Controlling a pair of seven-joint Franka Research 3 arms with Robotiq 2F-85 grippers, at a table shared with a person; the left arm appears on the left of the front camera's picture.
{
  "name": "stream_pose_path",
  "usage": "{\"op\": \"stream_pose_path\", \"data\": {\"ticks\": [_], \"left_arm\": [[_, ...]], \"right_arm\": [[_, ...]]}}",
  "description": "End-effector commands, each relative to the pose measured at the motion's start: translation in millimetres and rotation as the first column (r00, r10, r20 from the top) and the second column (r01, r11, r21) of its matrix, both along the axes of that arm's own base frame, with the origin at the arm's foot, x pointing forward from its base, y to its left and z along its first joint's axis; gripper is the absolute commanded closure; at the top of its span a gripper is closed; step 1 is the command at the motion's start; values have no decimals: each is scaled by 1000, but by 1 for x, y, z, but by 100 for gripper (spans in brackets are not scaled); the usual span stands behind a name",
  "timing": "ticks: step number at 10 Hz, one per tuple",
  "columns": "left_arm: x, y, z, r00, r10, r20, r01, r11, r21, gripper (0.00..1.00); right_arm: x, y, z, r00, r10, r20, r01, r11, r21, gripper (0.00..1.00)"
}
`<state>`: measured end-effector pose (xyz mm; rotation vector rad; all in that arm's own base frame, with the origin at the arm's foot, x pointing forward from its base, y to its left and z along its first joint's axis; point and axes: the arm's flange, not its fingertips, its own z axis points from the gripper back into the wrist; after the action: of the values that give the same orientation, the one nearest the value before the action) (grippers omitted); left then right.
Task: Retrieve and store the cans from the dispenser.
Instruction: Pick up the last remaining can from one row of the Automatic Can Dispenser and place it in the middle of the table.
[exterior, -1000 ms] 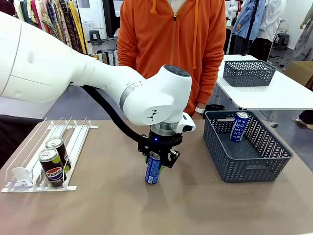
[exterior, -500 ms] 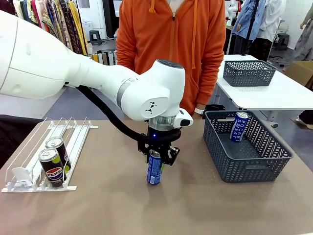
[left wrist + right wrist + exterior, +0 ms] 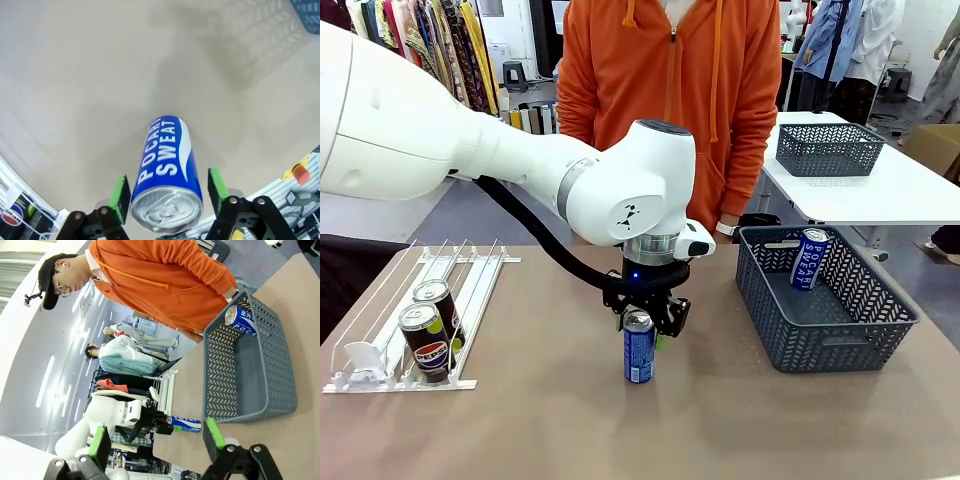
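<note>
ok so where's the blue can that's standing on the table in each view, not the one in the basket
Front view: the blue can stands upright near the picture's centre, left of the dark grey basket.
Left wrist view: the can is large at bottom centre, silver top toward the camera.
Right wrist view: the can is small at low centre, sideways in the picture.
Shared landmark: the basket, top right corner in the left wrist view, right of centre in the right wrist view.
</note>
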<state>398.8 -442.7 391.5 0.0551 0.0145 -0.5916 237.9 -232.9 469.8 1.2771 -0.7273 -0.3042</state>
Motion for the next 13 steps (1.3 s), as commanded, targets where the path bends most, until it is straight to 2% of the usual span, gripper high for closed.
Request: {"op": "stream_pose_path", "data": {"ticks": [1,2,4,6,7,9,10,11,13], "left_arm": [[-6,10,5,1000,-9,11,9,1000,-18,0],[-7,12,8,1000,-6,9,7,1000,-29,0],[-12,30,38,1000,-5,10,6,996,-92,0],[-28,80,94,1000,-10,27,16,972,-235,0],[-36,125,130,999,-13,34,24,940,-339,0],[-32,235,182,999,22,-47,-45,810,-585,0],[-31,294,195,993,103,-50,-110,741,-662,0],[-28,357,200,975,207,-82,-199,646,-737,0],[-29,450,188,955,237,-180,-270,441,-856,0]], "right_arm": [[3,0,3,999,-6,38,6,1000,3,0],[3,0,3,999,-6,38,6,1000,3,0],[3,0,3,999,-6,38,6,1000,3,0],[3,0,3,999,-6,38,6,1000,3,0],[3,0,3,999,-6,38,6,1000,3,0],[3,0,3,999,-6,38,6,1000,3,0],[3,0,3,999,-6,38,6,1000,3,0],[3,0,3,999,-6,38,6,1000,3,0],[3,0,3,999,-6,38,6,1000,3,0]]}}
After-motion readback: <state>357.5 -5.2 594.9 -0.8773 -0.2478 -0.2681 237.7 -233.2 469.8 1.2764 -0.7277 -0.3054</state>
